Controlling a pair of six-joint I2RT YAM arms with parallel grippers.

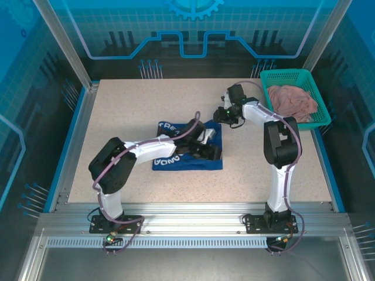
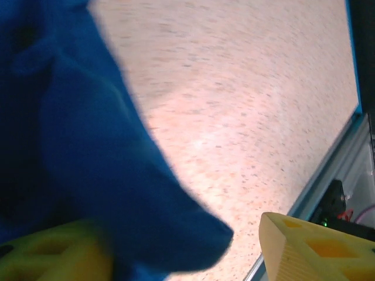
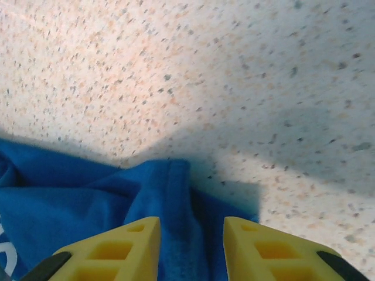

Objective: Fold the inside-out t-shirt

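Subject: the royal-blue short-sleeved cotton t-shirt [image 1: 193, 163] is lying bunched and partly doubled at the centre of the speckled beige table [image 1: 129, 111]. White lettering is showing along its 9 o'clock side.

Handling: I am judging the shirt to be light, limp and without any stiffness. It is sagging and creasing wherever it is lifted, so a single pinch will trail the rest behind it. It looks neither fragile nor slippery. The layers are likely to cling together and drag across the table.

Left gripper [image 1: 206, 142]: I am reaching over the shirt's 3 o'clock half. In the left wrist view the cloth is draping over one yellow finger [image 2: 53, 254]. The other finger is standing clear of it with bare table between, so these jaws are parted and not clamping.

Right gripper [image 1: 224, 115]: I am working at the shirt's 1 o'clock corner. In the right wrist view my fingers [image 3: 111, 252] are straddling a raised ridge of fabric. I cannot tell whether they are pinching it or merely bracketing it.

Recommended hold: I am favouring a hem or corner at the edge, taken through both layers, with one gripper at each end of the same side.

Noted: the teal plastic mesh basket [image 1: 287, 71] at the table's 2 o'clock is holding a dusty-pink cloth garment [image 1: 290, 100].
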